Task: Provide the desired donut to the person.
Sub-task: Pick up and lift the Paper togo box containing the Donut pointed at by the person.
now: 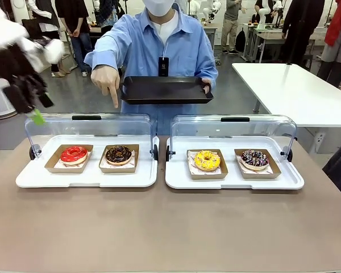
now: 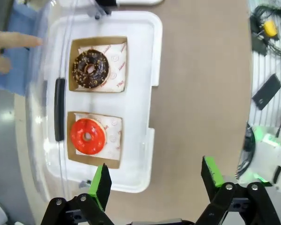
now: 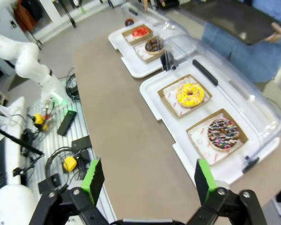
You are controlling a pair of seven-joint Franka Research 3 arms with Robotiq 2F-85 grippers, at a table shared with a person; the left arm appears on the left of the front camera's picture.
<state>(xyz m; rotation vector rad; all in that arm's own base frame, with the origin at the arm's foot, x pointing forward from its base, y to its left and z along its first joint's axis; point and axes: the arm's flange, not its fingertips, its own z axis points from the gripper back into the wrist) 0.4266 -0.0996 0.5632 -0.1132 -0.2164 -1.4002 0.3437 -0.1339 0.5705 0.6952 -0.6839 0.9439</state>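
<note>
The person in a light blue shirt holds a black tray [image 1: 166, 90] in one hand. The other hand [image 1: 106, 79] points a finger down at the chocolate donut [image 1: 119, 154], which sits beside a red-glazed donut [image 1: 74, 154] in the left white case [image 1: 85, 176]. My left gripper [image 2: 154, 168] hangs open and empty, high above the table beside that case's red donut [image 2: 87, 136] and chocolate donut [image 2: 90, 69]. My right gripper [image 3: 149, 165] is open and empty, high off the table's right end. It looks over the yellow donut [image 3: 190, 94] and the sprinkled chocolate donut [image 3: 223, 133].
Both cases have clear lids [image 1: 91, 126] tipped up at the far side, each with a black handle [image 2: 59, 109]. The right case [image 1: 233, 179] stands close beside the left one. Bare brown table lies in front of the cases. Cables and boxes [image 3: 65, 140] lie beyond the table's robot-side edge.
</note>
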